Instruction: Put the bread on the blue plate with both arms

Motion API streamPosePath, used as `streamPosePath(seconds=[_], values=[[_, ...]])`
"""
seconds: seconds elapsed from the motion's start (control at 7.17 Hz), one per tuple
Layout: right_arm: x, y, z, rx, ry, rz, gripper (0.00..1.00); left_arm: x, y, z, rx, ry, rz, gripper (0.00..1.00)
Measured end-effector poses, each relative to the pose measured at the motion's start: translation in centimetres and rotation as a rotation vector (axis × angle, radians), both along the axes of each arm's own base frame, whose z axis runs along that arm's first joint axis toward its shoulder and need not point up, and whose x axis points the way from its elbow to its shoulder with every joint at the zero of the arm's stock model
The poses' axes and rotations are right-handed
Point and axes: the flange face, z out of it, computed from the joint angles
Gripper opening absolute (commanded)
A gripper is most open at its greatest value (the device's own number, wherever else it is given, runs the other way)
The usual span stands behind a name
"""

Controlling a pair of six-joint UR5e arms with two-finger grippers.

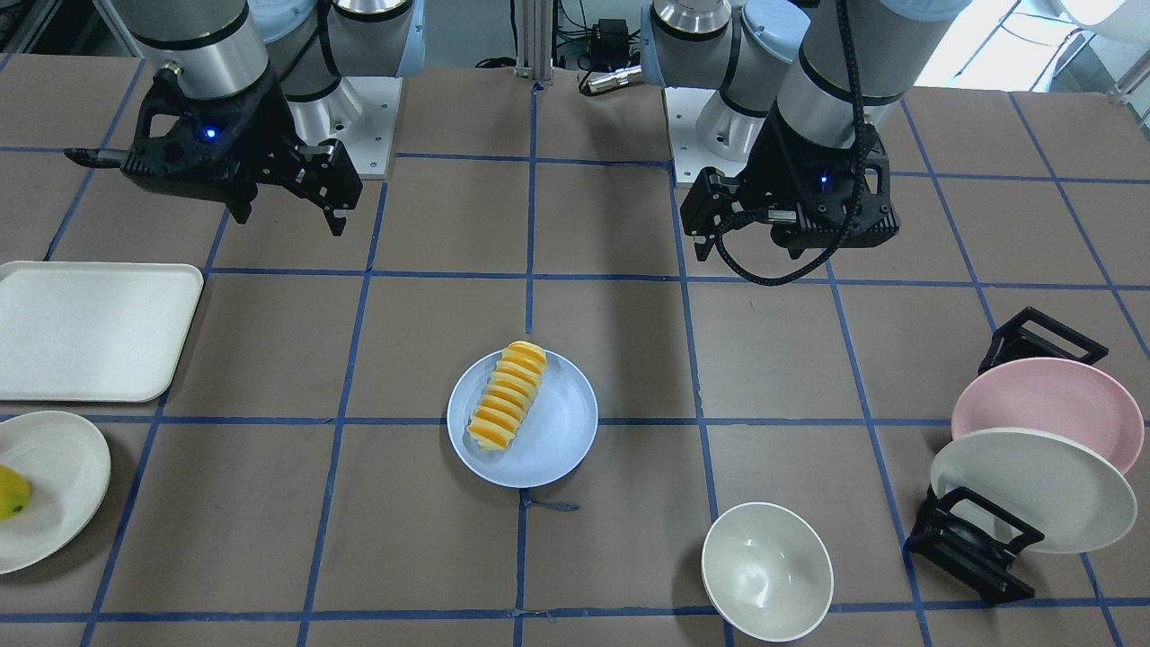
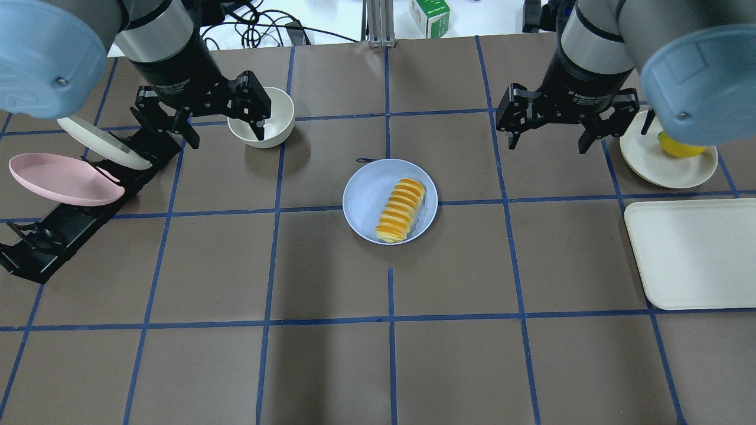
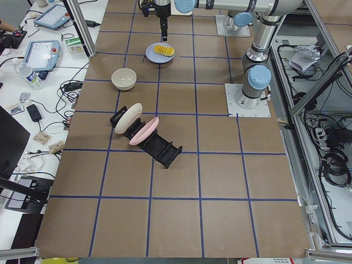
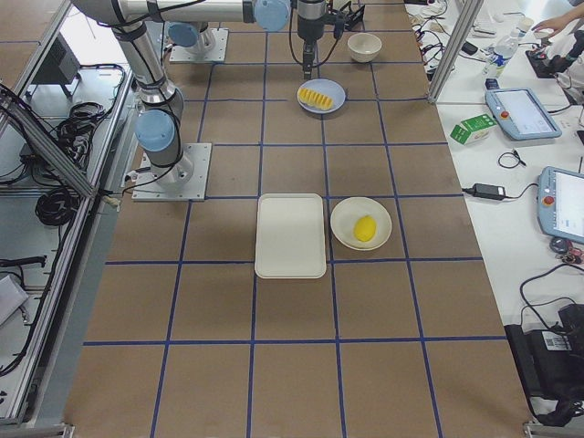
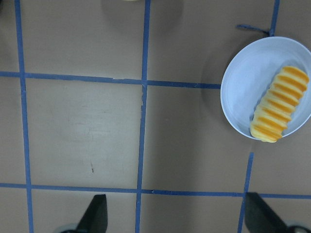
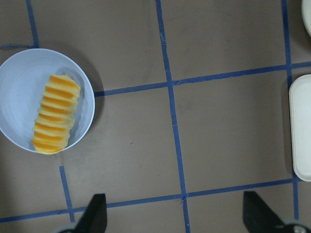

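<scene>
The bread (image 2: 401, 211) lies diagonally on the blue plate (image 2: 366, 200) at the table's middle, its near end close to the rim. It also shows in the front view (image 1: 508, 395) on the plate (image 1: 561, 436), in the left wrist view (image 5: 279, 104) and in the right wrist view (image 6: 53, 114). My left gripper (image 2: 226, 137) is open and empty, raised well to the plate's far left. My right gripper (image 2: 548, 144) is open and empty, raised to the plate's far right. Neither touches the bread or the plate.
A white bowl (image 2: 274, 115) sits beyond my left gripper. A black rack (image 2: 65, 227) at the left holds a pink plate (image 2: 59, 180) and a cream plate (image 2: 100, 141). At the right are a cream tray (image 2: 691, 254) and a cream plate (image 2: 649, 165) with a yellow fruit (image 2: 679, 147).
</scene>
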Motion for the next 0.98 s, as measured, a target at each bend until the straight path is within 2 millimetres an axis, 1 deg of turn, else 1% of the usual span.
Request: streamPosePath(seconds=[0.14, 0.28, 0.56, 0.98], values=[[-0.02, 0.90, -0.04, 0.020, -0.013, 0.033, 1.00, 0.11, -0.08, 0.09, -0.008, -0.001, 0.000, 1.00], [-0.21, 1.36, -0.58, 0.045, -0.014, 0.080, 1.00, 0.21, -0.03, 0.18, -0.011, -0.001, 0.001, 1.00], [-0.48, 1.55, -0.83, 0.055, -0.010, 0.123, 1.00, 0.22, 0.07, 0.30, -0.014, 0.000, 0.002, 1.00], [-0.50, 1.53, -0.56, 0.048, -0.009, 0.128, 1.00, 0.21, 0.03, 0.12, -0.010, 0.001, 0.002, 1.00]])
